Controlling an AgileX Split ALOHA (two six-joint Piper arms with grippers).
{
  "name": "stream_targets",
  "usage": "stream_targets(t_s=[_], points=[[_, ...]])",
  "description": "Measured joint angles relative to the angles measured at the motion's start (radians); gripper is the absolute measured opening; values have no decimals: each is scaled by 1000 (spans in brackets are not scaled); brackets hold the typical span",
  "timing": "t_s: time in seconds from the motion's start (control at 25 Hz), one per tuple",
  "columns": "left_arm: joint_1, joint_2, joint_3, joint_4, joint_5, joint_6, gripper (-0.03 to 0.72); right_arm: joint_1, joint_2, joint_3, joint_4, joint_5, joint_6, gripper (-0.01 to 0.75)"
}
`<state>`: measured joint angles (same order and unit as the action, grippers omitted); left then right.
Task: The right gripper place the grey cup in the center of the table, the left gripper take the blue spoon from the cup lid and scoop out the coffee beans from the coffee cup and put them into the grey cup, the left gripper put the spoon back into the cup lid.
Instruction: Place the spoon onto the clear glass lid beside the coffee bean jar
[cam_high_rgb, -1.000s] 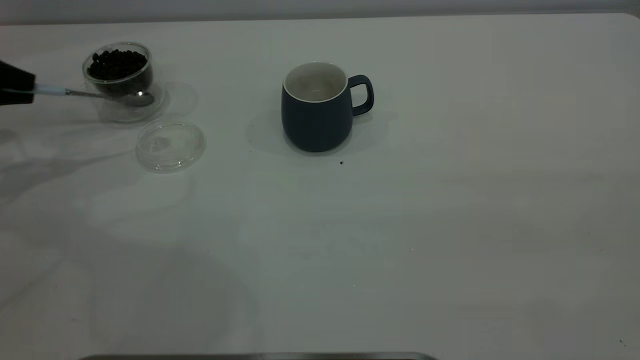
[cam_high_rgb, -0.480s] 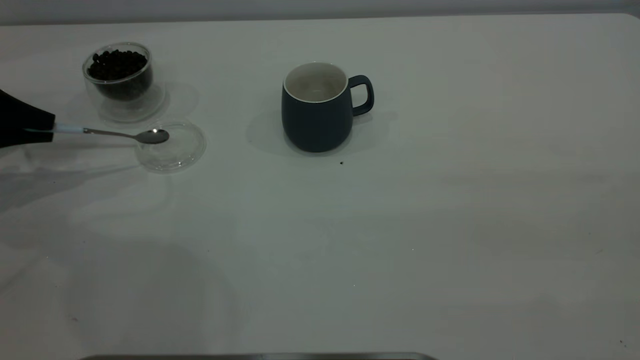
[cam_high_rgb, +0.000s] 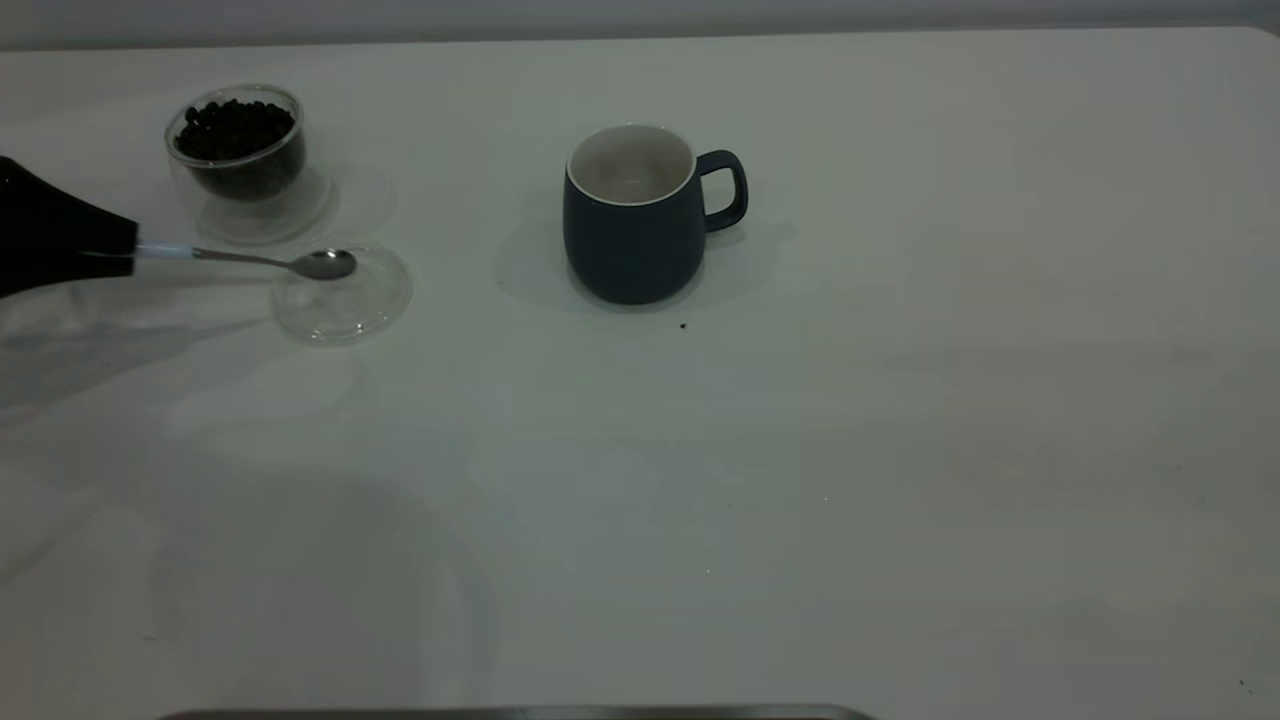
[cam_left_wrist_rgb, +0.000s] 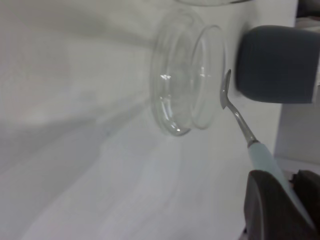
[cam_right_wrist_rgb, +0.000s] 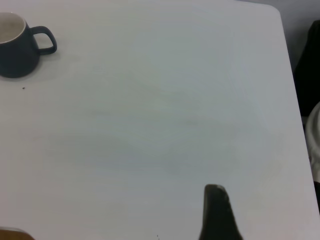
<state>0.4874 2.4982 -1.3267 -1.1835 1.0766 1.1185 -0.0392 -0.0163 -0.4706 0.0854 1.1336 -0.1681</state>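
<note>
The left gripper (cam_high_rgb: 125, 250), at the worktop's (cam_high_rgb: 800, 450) left edge, is clamped on the pale handle of the blue spoon (cam_high_rgb: 250, 260). The spoon lies nearly level, bowl pointing right toward the grey cup (cam_high_rgb: 632, 225), over the cup lid's (cam_high_rgb: 345, 300) far rim. Since half a second ago, spoon and gripper have shifted slightly right. The coffee cup (cam_high_rgb: 240, 160) with coffee beans (cam_high_rgb: 235, 128) stands behind.

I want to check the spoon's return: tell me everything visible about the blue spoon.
The blue spoon has a shiny metal bowl and neck and a pale blue handle. The left end effector grips the handle. The spoon lies nearly level, its empty bowl over the clear cup lid; whether they touch is unclear.
</note>
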Motion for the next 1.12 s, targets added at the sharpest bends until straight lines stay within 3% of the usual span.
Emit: stream_targets(t_s=[0.6, 1.12], points=[[-115, 0, 0, -58, -111, 5, 131, 0, 0, 0, 0, 0, 0, 459], [-128, 0, 0, -75, -128, 8, 146, 0, 0, 0, 0, 0, 0, 459]])
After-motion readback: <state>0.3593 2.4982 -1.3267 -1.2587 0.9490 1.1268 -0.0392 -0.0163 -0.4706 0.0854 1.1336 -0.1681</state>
